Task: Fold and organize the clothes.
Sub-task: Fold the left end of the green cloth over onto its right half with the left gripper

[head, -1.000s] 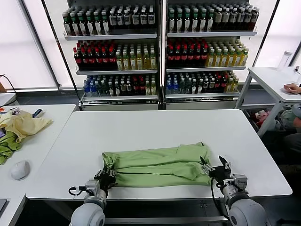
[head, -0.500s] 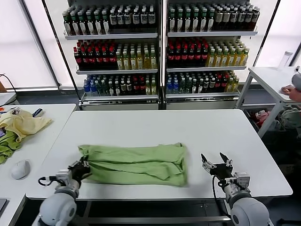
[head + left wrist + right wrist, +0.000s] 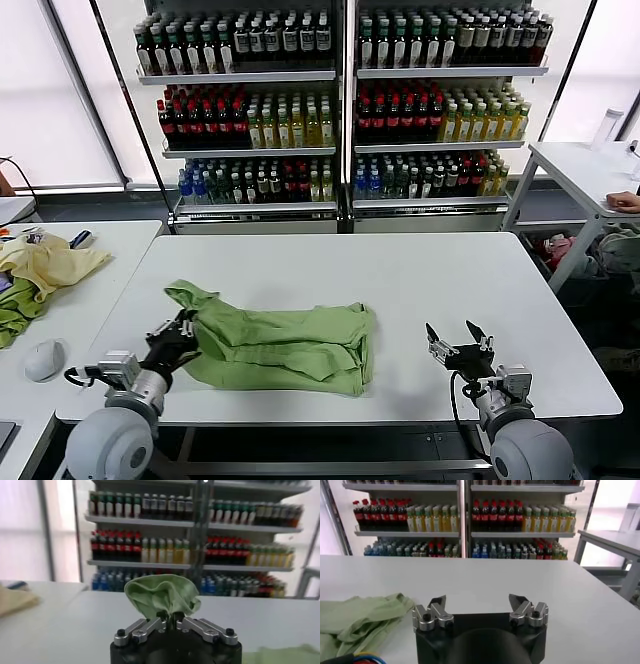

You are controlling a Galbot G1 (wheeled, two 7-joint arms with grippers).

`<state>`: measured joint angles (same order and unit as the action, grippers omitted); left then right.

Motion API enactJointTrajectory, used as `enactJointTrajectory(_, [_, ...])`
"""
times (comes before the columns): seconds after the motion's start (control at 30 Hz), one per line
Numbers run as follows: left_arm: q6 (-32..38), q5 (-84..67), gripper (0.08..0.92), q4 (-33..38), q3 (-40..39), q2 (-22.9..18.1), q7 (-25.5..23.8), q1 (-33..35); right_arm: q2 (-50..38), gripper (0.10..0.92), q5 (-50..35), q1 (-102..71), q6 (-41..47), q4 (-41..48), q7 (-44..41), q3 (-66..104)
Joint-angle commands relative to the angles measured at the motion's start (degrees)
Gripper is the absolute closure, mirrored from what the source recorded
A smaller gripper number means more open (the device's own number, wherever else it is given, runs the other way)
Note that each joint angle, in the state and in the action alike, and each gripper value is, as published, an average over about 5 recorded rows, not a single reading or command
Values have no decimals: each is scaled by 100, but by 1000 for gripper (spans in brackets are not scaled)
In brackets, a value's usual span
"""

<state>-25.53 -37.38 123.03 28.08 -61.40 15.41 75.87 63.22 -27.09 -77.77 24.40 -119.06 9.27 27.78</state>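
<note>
The light green cotton T-shirt [image 3: 275,345] lies bunched in a folded band on the white bench [image 3: 420,275], its left end lifted by the left tool [image 3: 178,330], which is clamped on a small tuft of cloth [image 3: 161,596]. The right tool [image 3: 458,345] hovers over the bench well apart from the shirt, its fingers spread, holding nothing. The pinch is thin, so the tuft may slip free. With the far end unpinned, pulling could drag and crumple the folds.
</note>
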Motion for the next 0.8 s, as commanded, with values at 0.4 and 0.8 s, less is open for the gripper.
enactJointTrajectory(0.4, [43,-99,862,-1407,-2284,-1934,280,-1485,45,203,73,7,-21,21,-20,-57])
enactJointTrajectory(0.8, [-204,92,788,-999,-2832,-1683,-351,-1450,-7,203,13,220,-28,147,-31,-116])
